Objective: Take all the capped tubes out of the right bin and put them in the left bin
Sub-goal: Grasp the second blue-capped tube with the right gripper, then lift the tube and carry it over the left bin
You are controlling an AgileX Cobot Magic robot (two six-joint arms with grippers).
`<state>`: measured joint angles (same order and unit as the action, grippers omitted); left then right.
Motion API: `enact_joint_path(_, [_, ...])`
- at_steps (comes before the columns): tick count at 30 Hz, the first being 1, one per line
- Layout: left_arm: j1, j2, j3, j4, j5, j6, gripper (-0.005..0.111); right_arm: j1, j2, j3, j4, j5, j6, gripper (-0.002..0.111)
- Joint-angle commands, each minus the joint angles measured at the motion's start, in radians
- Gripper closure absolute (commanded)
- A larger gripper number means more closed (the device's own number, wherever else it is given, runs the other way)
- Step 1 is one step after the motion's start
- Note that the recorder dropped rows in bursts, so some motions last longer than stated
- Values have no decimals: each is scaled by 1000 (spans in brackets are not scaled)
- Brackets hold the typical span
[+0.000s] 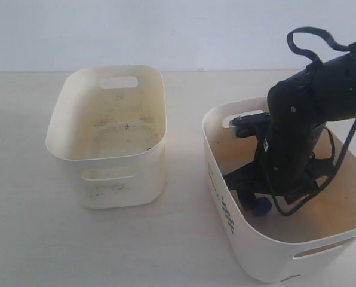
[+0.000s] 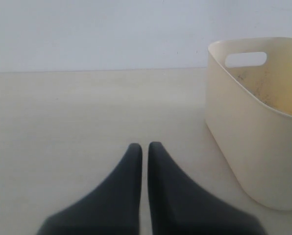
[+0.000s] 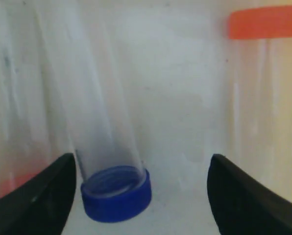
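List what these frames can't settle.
Tube count in the right bin: exterior view, the right arm covers its floor; only one blue cap shows.
Orange cap: right wrist view, cut by the edge, its tube blurred.
Left bin floor: left wrist view, hidden by its near wall.

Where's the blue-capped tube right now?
The blue-capped tube is inside the right bin, on the exterior view's right, between the open jaws of the right gripper.
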<state>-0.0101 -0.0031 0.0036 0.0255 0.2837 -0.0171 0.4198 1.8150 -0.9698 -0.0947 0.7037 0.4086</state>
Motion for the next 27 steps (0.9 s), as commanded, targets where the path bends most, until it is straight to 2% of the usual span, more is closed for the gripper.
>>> enact_joint_path(1, [0, 3, -4, -6, -7, -9, 102, -2, 35, 4, 8, -7, 4, 38])
enact_joint_path(6, [0, 3, -4, -6, -7, -9, 102, -2, 60, 4, 8, -7, 0, 39])
enact_joint_path(8, [0, 3, -4, -6, -7, -9, 102, -2, 67, 4, 8, -6, 0, 44])
enact_joint_path(12, [0, 3, -4, -6, -7, -9, 102, -2, 78, 4, 8, 6, 0, 72])
enact_joint_path(16, [0, 3, -4, -6, -7, -9, 102, -2, 81, 4, 8, 15, 0, 107])
enact_joint_path(27, [0, 3, -4, -6, -7, -9, 102, -2, -47, 2, 1, 18, 0, 108])
